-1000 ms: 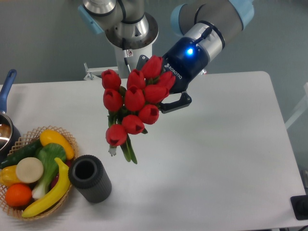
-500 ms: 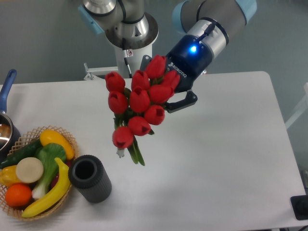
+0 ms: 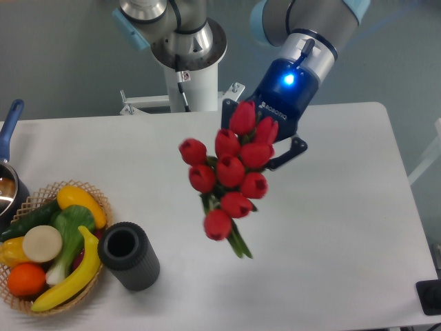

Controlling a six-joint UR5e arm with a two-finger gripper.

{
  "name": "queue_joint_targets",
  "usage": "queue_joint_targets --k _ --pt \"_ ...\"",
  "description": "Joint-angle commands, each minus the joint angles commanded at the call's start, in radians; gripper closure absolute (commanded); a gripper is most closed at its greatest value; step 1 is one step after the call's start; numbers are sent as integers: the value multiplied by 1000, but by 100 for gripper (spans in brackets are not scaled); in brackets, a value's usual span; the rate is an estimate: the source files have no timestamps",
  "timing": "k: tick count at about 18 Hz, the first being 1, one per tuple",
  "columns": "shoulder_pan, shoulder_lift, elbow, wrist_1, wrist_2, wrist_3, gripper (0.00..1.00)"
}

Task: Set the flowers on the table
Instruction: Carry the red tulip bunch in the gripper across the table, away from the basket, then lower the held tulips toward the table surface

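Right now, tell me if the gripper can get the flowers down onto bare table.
Probably yes. The gripper holds the flowers over an open stretch of the table; the black cylinder and basket sit well off to one side.
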State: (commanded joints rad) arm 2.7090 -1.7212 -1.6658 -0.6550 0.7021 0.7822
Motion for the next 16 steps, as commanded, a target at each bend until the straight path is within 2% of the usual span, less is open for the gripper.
queue_joint_targets --k 4,9,16 --pt "-3 14 -26 0 132 63 66" --pt "-3 22 -104 0 313 219 66" --pt "-8 -21 -112 -5 594 278 66"
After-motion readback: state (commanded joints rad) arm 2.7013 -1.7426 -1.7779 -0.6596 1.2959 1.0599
